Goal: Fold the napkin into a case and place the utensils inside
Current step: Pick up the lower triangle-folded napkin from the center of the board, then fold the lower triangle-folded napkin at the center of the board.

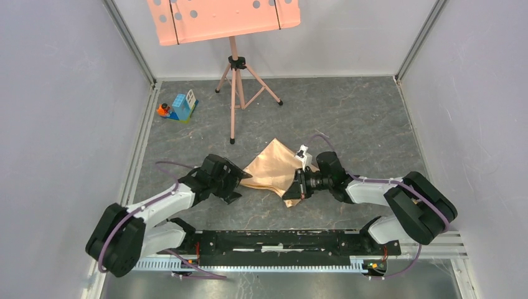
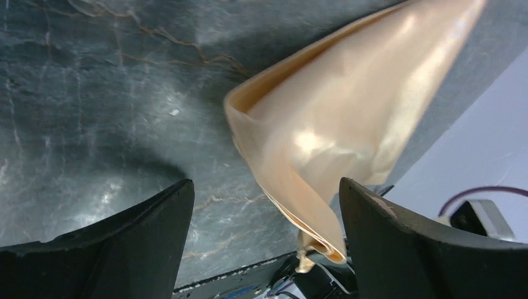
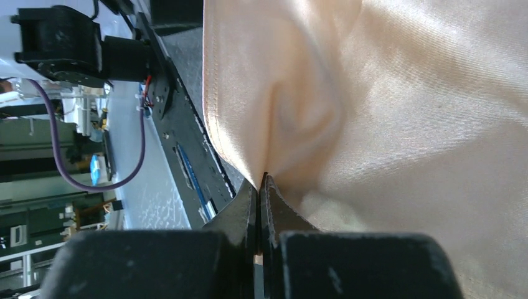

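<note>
The napkin (image 1: 274, 167) is a shiny peach-orange cloth, folded into layers and lifted at its near corner off the dark marbled table. My right gripper (image 1: 292, 192) is shut on that corner; in the right wrist view its jaws (image 3: 260, 180) pinch the napkin (image 3: 386, 118) right at the hem. My left gripper (image 1: 244, 177) sits at the cloth's left edge and is open. In the left wrist view the folded napkin (image 2: 336, 131) hangs between and beyond the wide-apart black fingers (image 2: 155, 230), touching neither. No utensils or case show in any view.
A salmon-pink perforated music-stand tray (image 1: 221, 18) on a tripod (image 1: 235, 93) stands at the back centre. A small toy-block pile (image 1: 180, 107) lies at the back left. Grey walls enclose the table; the arms' base rail (image 1: 286, 240) runs along the near edge.
</note>
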